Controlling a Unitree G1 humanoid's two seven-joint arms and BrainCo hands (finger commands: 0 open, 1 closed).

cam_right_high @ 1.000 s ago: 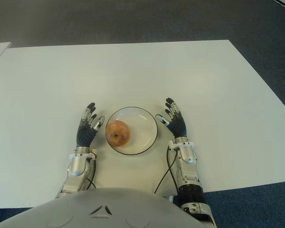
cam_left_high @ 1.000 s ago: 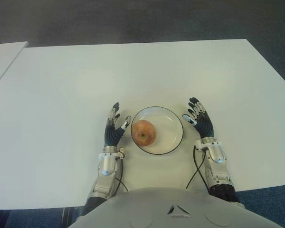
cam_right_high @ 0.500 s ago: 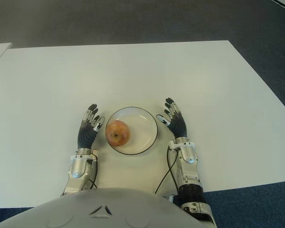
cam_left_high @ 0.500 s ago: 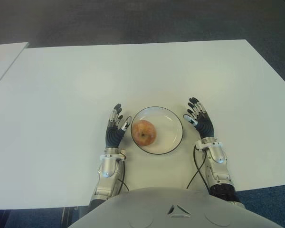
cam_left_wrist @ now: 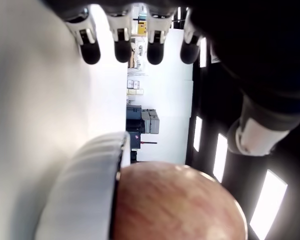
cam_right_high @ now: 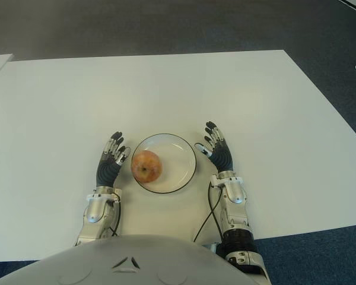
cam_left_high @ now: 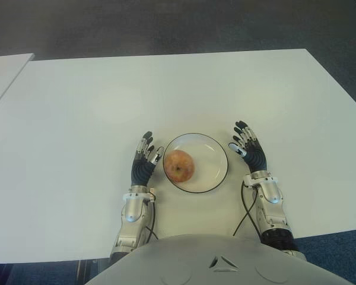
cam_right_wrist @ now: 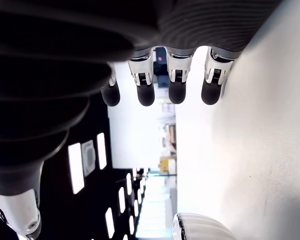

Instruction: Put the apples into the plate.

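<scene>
Left hand (cam_left_high: 144, 163) low on the table (cam_left_high: 77, 119), palm turned inward, fingers (cam_left_wrist: 121, 42) extended and relaxed, gripping nothing. Thumb side just beside the plate (cam_left_high: 216, 151) rim; contact with the rim not determinable. Right hand (cam_left_high: 249, 151) on the opposite side of the plate, likewise with fingers (cam_right_wrist: 176, 82) straight and spread, empty. Thumb close to the rim, contact again not determinable. Plate white with a dark edge, set between the two hands, nearer rim level with the wrists and farther rim about level with the fingertips. One apple (cam_left_high: 179, 165) inside the plate, reddish-orange, stem end up, seated toward the side nearest the left thumb and well apart from the right thumb. In the left wrist view, apple (cam_left_wrist: 175, 202) and plate rim (cam_left_wrist: 85, 190) seen directly off the palm, clear of the fingertips. In the right wrist view, only a portion of the plate rim (cam_right_wrist: 200, 227) visible off the palm. Beyond the fingertips of both hands, bare white table surface running to its far edge. Past that edge, dark floor (cam_left_high: 166, 27). Corner of a second white surface (cam_left_high: 3, 74) beyond the left fingers, separated from the table by a gap.
</scene>
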